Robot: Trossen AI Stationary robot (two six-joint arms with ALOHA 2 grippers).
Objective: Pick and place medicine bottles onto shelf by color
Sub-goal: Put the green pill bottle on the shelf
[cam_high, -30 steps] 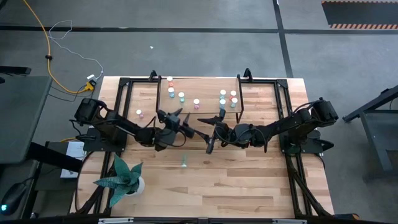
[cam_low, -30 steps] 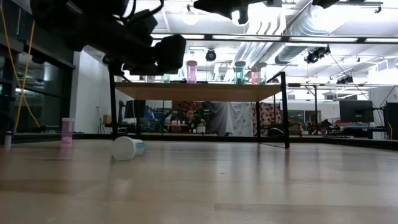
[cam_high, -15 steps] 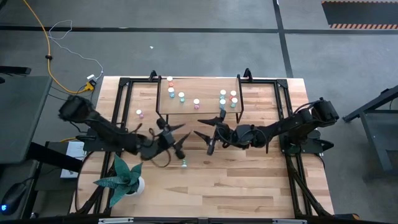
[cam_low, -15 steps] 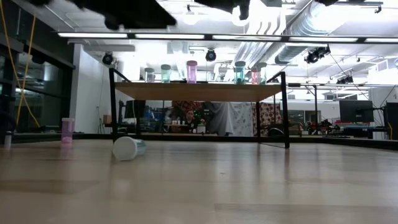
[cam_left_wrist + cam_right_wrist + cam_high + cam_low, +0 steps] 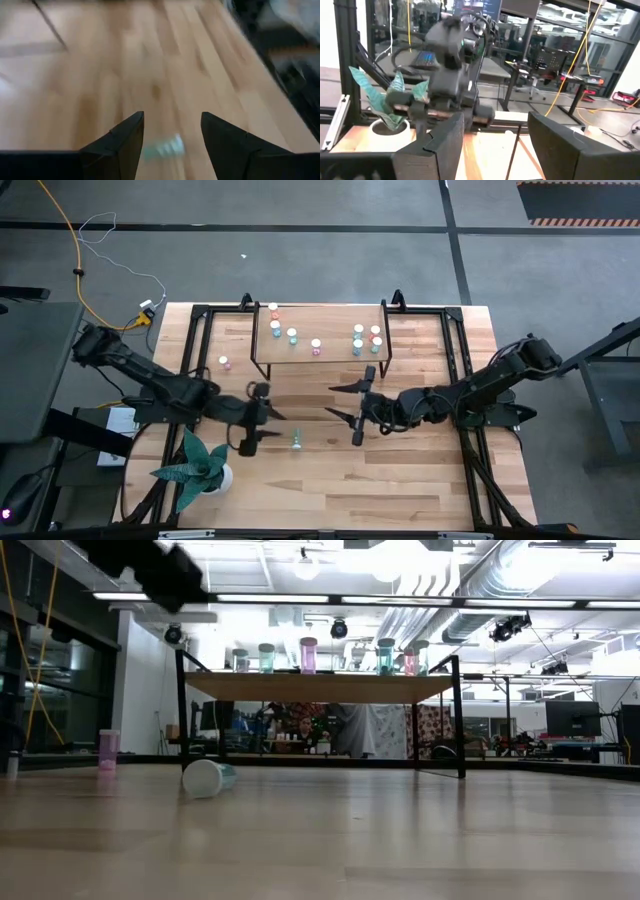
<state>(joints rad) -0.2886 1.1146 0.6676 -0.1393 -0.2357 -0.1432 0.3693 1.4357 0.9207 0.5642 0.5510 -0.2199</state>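
Note:
A teal medicine bottle (image 5: 297, 442) lies on its side on the table, its white cap toward the near edge (image 5: 207, 778); it shows blurred in the left wrist view (image 5: 165, 147). My left gripper (image 5: 262, 420) hovers open to its left, pointing at it, apart from it (image 5: 172, 125). My right gripper (image 5: 338, 402) hangs open and level to the bottle's right, nothing between its fingers (image 5: 495, 130). The shelf (image 5: 318, 356) stands at the far middle with several bottles upright on its top (image 5: 308, 653). A pink bottle (image 5: 224, 363) stands on the table left of the shelf (image 5: 108, 750).
A white pot with a green plant (image 5: 205, 465) stands at the near left, close to my left arm. Black frame rails (image 5: 195, 340) run along both sides of the table. Bare wood lies between the lying bottle and the near edge.
My left gripper has drawn back from the shelf's front toward the near left, moved to the top left of the low view and tipped from pointing steeply down to a shallow slant. My right gripper has shifted a little toward the near edge. The lying teal bottle has not moved.

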